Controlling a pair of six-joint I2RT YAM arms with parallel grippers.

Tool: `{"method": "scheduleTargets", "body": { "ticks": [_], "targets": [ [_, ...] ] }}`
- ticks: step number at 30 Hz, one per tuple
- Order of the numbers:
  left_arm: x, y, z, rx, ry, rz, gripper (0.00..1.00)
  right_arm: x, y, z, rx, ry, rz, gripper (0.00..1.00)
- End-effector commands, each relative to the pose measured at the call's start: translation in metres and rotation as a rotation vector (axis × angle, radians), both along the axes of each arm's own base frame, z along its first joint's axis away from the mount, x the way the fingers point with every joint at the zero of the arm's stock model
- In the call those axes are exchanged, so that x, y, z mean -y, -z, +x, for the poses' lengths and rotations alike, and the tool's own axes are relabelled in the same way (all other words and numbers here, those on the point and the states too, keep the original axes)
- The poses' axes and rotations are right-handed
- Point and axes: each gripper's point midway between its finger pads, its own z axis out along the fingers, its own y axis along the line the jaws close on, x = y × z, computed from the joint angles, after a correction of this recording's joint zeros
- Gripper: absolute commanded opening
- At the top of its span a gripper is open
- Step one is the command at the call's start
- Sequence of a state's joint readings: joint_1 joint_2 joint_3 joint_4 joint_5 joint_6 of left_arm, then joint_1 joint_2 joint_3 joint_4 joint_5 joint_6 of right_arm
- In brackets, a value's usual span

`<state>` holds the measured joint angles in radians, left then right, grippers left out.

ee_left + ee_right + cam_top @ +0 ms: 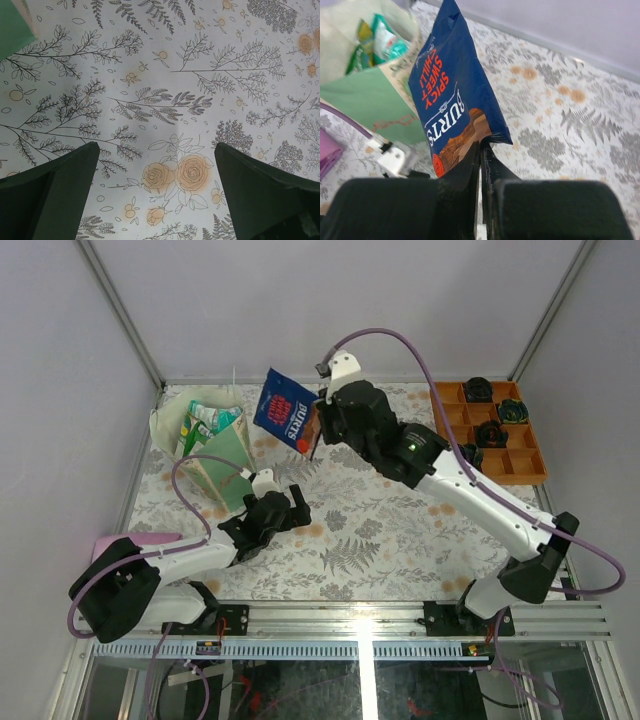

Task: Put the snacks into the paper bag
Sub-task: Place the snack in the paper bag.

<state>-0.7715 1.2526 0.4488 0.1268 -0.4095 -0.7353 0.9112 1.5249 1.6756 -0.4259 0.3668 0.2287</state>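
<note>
My right gripper [312,432] [481,144] is shut on the top edge of a blue BURTS crisp bag [285,410] [451,95], which hangs in the air just right of the paper bag [215,455] [370,95]. The cream and mint-green paper bag stands upright at the back left, and green packets [205,420] [375,42] show through its open mouth. My left gripper [285,512] [156,165] hovers low over the flowered cloth in front of the bag, jaws wide open and nothing between them.
An orange compartment tray [530,465] with dark round objects stands at the back right. A pink item [130,540] [327,152] lies at the left edge beside the left arm. A mint corner of the bag [12,30] shows in the left wrist view.
</note>
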Motion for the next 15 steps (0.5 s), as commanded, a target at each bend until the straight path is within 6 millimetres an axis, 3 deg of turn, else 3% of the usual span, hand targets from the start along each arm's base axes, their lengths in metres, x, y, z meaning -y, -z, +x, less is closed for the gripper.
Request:
{"method": "scheduleTargets", "body": {
  "ticks": [1,8,15],
  "targets": [
    [0.005,-0.023,0.016,0.074,-0.023,-0.029,1.0,-0.025,-0.069,0.003,0.179,-0.009,0.081,0.0],
    [0.004,-0.021,0.016,0.071,-0.024,-0.02,1.0,-0.07,-0.118,-0.013,0.32,-0.081,0.162,0.0],
    [0.005,-0.021,0.016,0.069,-0.02,-0.022,1.0,-0.118,-0.108,-0.005,0.34,-0.109,0.108,0.0]
  ]
}}
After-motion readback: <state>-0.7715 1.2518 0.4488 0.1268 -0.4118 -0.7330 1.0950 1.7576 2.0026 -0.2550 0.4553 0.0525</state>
